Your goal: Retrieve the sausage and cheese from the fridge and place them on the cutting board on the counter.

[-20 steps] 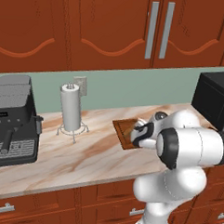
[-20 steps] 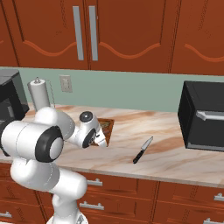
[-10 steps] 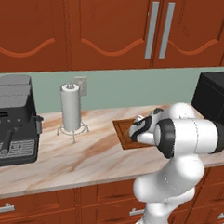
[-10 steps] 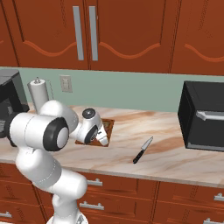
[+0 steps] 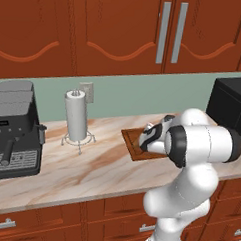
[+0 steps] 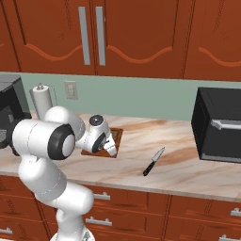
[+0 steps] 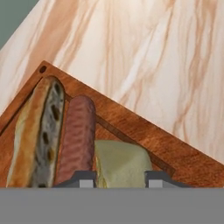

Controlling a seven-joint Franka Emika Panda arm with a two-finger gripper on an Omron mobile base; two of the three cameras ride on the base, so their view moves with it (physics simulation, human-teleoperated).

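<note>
In the hand view, the brown wooden cutting board (image 7: 148,133) lies on the marbled counter (image 7: 144,52). On it, side by side, lie a long crusty loaf (image 7: 37,131), the reddish-brown sausage (image 7: 78,135) and the yellowish cheese (image 7: 120,162). My gripper (image 7: 120,179) is low over the board, its two tips pressed against either side of the cheese. From the base views the hand (image 5: 150,135) leans down onto the board (image 5: 127,138), and the wrist (image 6: 100,136) covers most of the board (image 6: 116,136). The fridge is out of view.
A paper-towel stand (image 5: 76,116) and a grey coffee machine (image 5: 14,129) stand to the left on the counter. A black microwave (image 6: 219,124) sits at the right. A black-handled knife (image 6: 154,161) lies between board and microwave. Red-brown cabinets hang above.
The arm has swung the hand further back over the board, toward the wall, and the elbow has shifted. The jaws hardly moved.
</note>
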